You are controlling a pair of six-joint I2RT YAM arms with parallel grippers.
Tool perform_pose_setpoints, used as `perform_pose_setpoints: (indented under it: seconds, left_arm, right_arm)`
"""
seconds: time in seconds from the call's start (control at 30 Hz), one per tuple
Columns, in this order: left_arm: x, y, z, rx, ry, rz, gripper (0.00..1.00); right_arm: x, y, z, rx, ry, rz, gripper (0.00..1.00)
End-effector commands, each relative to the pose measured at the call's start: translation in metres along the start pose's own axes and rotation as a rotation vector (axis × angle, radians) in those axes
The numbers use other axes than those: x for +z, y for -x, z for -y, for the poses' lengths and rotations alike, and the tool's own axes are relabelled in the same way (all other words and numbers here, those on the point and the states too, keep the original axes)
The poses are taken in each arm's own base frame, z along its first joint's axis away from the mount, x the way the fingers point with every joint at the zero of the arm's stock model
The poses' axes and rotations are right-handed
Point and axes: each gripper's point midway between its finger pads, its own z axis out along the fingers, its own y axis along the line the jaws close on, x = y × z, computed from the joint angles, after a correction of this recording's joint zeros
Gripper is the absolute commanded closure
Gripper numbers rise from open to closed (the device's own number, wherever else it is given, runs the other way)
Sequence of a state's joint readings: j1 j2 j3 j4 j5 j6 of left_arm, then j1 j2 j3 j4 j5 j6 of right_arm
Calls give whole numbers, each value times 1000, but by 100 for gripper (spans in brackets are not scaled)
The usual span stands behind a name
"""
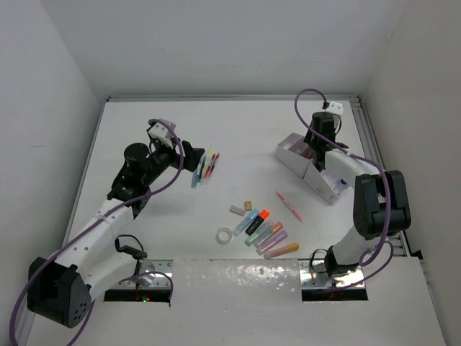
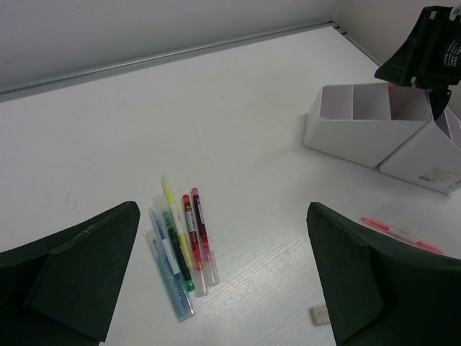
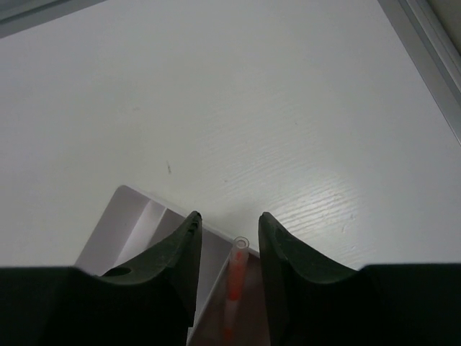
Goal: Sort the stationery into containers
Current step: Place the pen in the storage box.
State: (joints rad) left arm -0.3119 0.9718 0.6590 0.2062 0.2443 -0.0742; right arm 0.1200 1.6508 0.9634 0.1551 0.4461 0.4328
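Several thin coloured pens (image 1: 205,167) lie side by side on the table; they also show in the left wrist view (image 2: 181,245). My left gripper (image 1: 196,156) is wide open and empty just left of them, and it hovers over them in the left wrist view (image 2: 223,288). The pale organizer (image 1: 297,153) stands at the back right and also shows in the left wrist view (image 2: 360,133). My right gripper (image 1: 318,149) points down into it. Its jaws (image 3: 230,216) stand apart around an orange-red pen (image 3: 235,277) that stands in a compartment (image 3: 137,223), without touching it. No scissors are in view.
A pink pen (image 1: 289,205) lies alone mid-table. Pastel highlighters (image 1: 264,232) lie in a row near the front, with a clear tape ring (image 1: 225,235) to their left. Two beige erasers (image 1: 238,210) lie above them. A metal rail (image 1: 374,155) runs along the right edge.
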Motion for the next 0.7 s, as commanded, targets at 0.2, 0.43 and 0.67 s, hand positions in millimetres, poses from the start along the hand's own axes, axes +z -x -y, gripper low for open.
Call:
perform_pose_setpoints:
  seconds: [0.2, 0.43, 0.67]
  left_arm:
    - [2, 14, -5, 27, 5, 50, 0]
    - [2, 17, 2, 35, -27, 48, 0]
    - [4, -6, 17, 53, -91, -56, 42]
  right_arm:
    - [-40, 83, -24, -17, 125, 163, 41]
    - [-80, 115, -28, -94, 176, 213, 32]
    - [-142, 52, -59, -285, 383, 2, 80]
